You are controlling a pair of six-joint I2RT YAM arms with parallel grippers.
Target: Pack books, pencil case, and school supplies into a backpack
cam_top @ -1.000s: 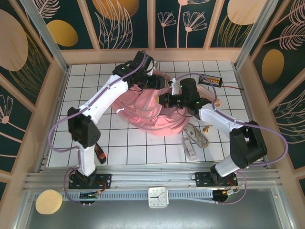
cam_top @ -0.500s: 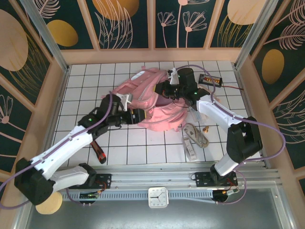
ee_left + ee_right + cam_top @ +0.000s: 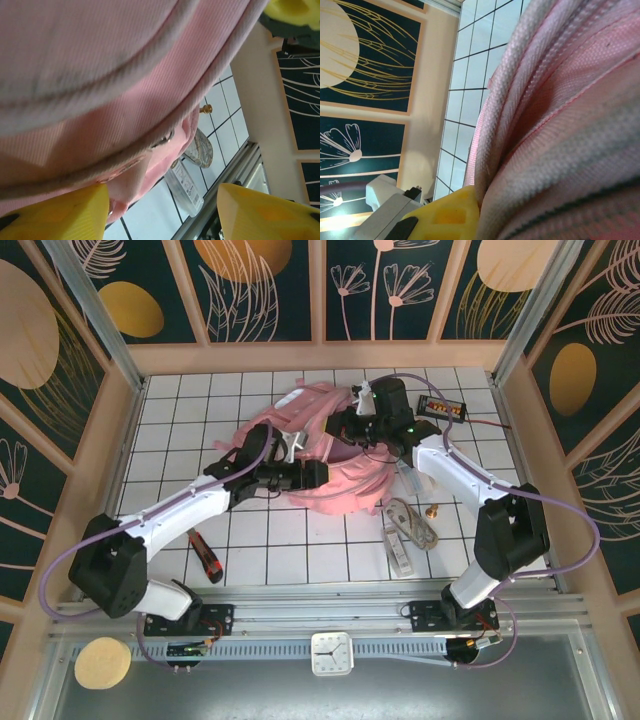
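Note:
The pink backpack (image 3: 345,475) lies crumpled at mid-table. My right gripper (image 3: 342,427) is at its far upper edge, shut on the fabric; a yellow finger (image 3: 447,212) presses against a pink strap (image 3: 520,115). My left gripper (image 3: 312,473) sits low at the backpack's near-left side, open, and the pink fabric (image 3: 115,75) hangs just above its left finger (image 3: 55,215). Between the fingers (image 3: 161,195) I see pink fabric and tile. The whitish ruler-like bar (image 3: 398,545) and the grey patterned oval object lie right of the backpack. The books and pencil case are hidden.
A red-and-black utility knife (image 3: 207,557) lies near the left arm's forearm. A black box with orange marks (image 3: 442,407) sits at the back right with its wire. A small brass piece (image 3: 433,510) lies by the grey patterned oval object. Wooden walls ring the tiled table.
My left arm swung from the backpack's far side down to its near-left side and its jaws narrowed a little. The right gripper drew the backpack's top edge toward the back.

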